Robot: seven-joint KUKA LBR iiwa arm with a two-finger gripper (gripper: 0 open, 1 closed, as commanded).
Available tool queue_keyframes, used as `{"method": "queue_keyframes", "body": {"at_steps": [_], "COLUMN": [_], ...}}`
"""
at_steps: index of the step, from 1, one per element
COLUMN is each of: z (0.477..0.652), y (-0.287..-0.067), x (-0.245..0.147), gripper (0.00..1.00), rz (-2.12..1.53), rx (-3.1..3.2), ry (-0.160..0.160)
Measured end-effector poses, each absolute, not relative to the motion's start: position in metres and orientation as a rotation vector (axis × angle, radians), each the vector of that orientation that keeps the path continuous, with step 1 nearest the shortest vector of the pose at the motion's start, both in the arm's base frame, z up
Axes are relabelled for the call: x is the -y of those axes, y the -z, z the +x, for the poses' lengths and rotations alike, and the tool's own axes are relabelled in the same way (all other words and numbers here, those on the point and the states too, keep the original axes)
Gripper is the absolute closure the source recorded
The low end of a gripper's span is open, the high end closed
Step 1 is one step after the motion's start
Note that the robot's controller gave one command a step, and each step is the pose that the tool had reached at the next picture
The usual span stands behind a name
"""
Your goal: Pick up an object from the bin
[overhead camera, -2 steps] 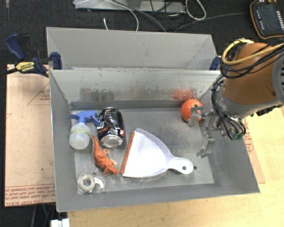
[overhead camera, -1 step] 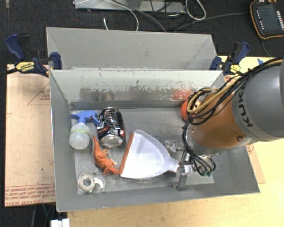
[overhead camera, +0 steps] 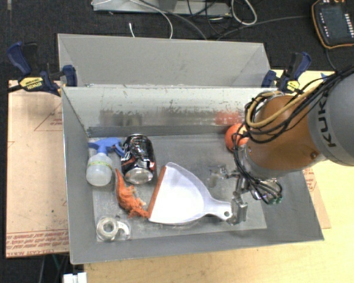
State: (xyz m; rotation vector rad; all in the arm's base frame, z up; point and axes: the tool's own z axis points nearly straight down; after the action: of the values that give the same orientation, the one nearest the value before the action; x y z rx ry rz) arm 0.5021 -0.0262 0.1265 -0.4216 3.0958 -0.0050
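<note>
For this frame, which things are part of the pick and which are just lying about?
In play: gripper; white dustpan, its handle beside the gripper; grey bin.
Lying about: crushed can; spray bottle; orange toy; tape roll; orange ball.

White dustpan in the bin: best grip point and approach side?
Take the white dustpan by its handle, coming down from above at its right end and closing across the handle's narrow width. The scoop lies flat and looks too broad to span, and its left edge is crowded by the orange toy figure. The handle points right, close beside the gripper.
</note>
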Motion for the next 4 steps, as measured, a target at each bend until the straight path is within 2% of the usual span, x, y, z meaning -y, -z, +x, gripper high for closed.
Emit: {"method": "queue_keyframes", "body": {"at_steps": [1, 2, 3, 4], "z": [0.486, 0.486, 0.487, 0.487], "y": [-0.099, -0.073, -0.071, -0.071], "x": [-0.002, -0.021, -0.035, -0.037], "gripper": [0.0, 0.0, 1.0, 1.0], "rz": [-0.145, -0.488, -0.295, -0.281], "rx": [-3.132, -3.067, -3.118, -3.119], "ry": [-0.004, 0.007, -0.003, -0.004]}}
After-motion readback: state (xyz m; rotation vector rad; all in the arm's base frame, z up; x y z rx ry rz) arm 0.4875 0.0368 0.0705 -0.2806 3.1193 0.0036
